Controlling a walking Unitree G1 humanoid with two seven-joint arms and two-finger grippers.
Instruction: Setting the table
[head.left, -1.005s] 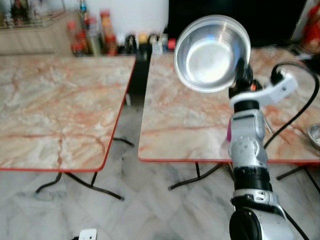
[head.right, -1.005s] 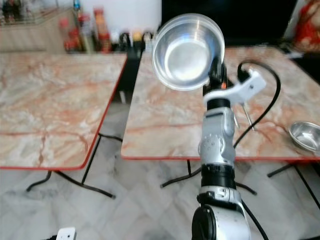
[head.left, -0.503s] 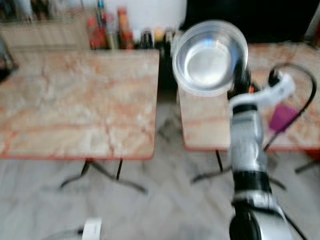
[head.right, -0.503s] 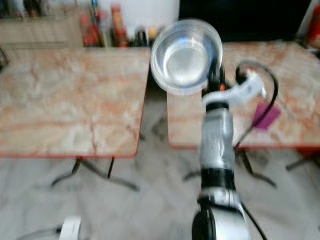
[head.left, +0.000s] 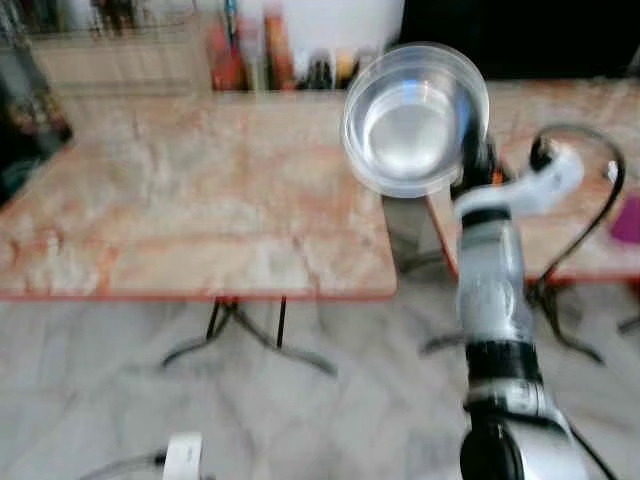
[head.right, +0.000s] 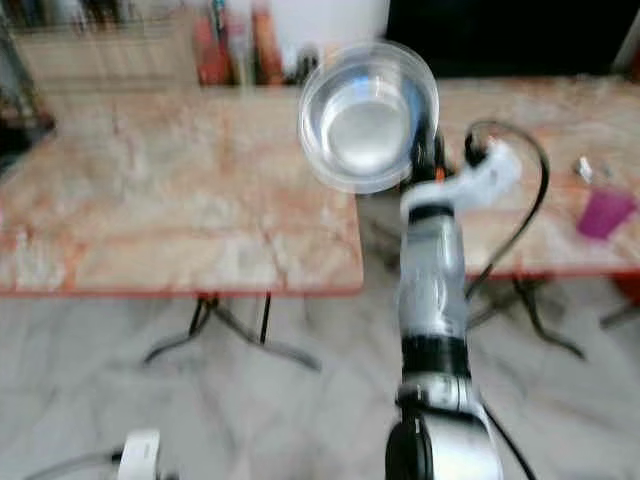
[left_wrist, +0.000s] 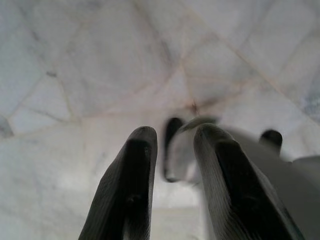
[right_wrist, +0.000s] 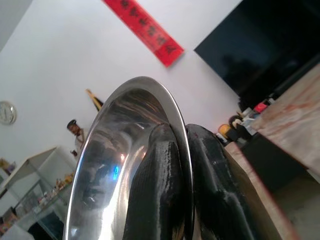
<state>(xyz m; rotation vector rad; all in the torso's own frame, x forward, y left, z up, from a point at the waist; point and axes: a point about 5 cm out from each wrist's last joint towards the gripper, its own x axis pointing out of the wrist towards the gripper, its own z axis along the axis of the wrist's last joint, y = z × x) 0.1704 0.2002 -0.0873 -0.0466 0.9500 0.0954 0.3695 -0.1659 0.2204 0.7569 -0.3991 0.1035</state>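
Observation:
A shiny steel bowl (head.left: 412, 120) is held up high in front of me, tilted so its hollow faces the camera. My right gripper (head.left: 472, 165) is shut on its rim; in the right wrist view both black fingers (right_wrist: 165, 180) pinch the bowl's edge (right_wrist: 125, 150). The bowl hangs in front of the far right corner of a marble-patterned table (head.left: 180, 200) with a red edge. A second such table (head.left: 570, 230) stands to the right. My left gripper (left_wrist: 172, 137) hangs idle over the tiled floor, fingers slightly apart, nothing between them.
Bottles and jars (head.left: 250, 50) line the wall behind the tables. A purple cup (head.right: 605, 212) stands on the right table. Black metal legs (head.left: 240, 340) spread beneath the tables, with a narrow gap between them. A small white part of my left gripper hangs over the floor.
The whole view has swung left: the left table now takes up the middle and the gap between tables has slid right. The bowl stays raised in my right gripper.

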